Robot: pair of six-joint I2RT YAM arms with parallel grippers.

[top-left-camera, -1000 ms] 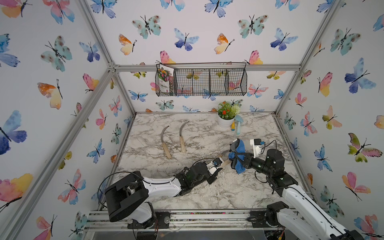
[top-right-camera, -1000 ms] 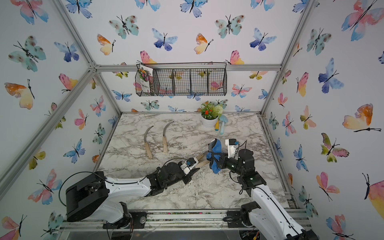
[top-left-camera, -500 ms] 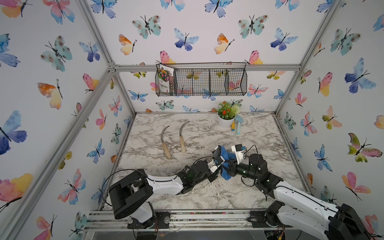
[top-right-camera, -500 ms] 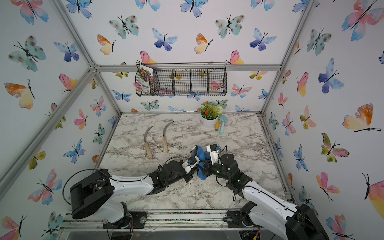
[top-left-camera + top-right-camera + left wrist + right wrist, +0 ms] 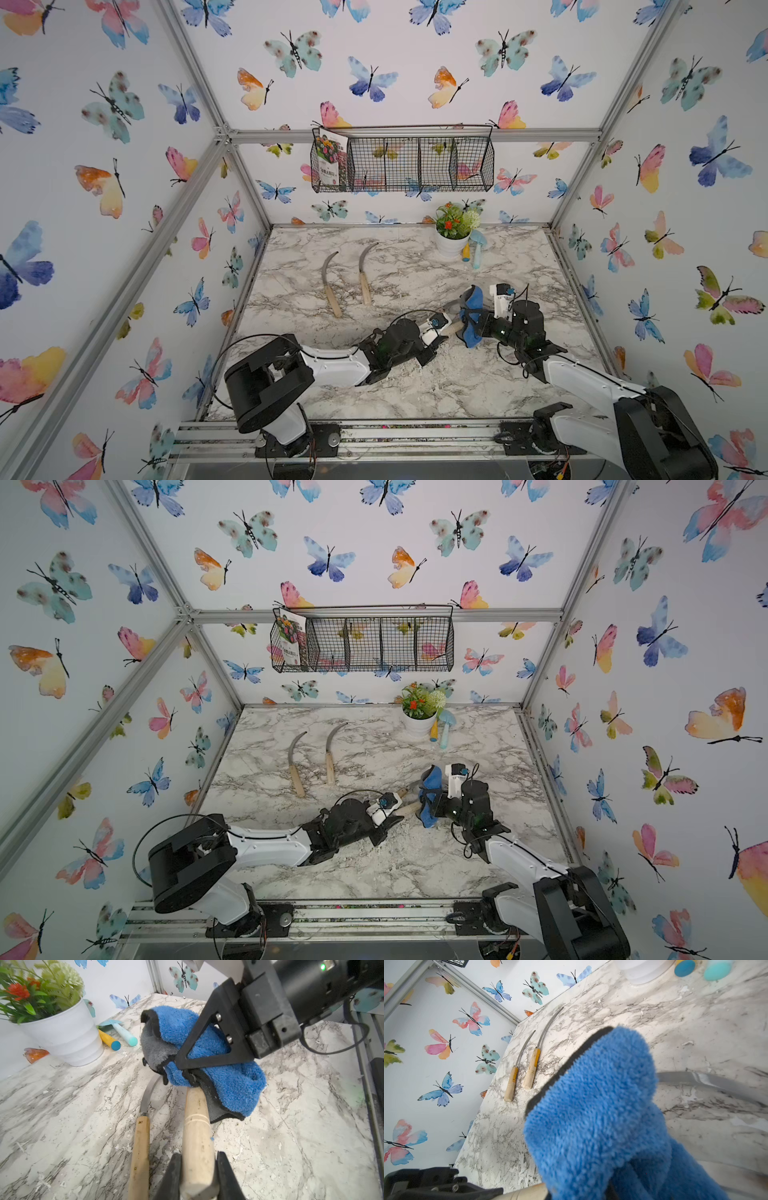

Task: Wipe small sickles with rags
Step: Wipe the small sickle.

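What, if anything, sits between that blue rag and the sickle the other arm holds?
Nothing visible. The rag, clamped in the right gripper, lies against the held sickle just past its handle.

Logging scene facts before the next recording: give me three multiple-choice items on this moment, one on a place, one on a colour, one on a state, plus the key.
1. The two sickles on the left lie: A in the wire basket; B side by side on the table; C in the flower pot.
2. The rag is mostly: A blue; B red; C white.
3. The left gripper is: A open and empty; B shut on a third sickle, at its handle; C shut on the rag.
Key: B, both lie flat on the marble; A, blue terry with dark edging; B, it clamps the wooden handle.
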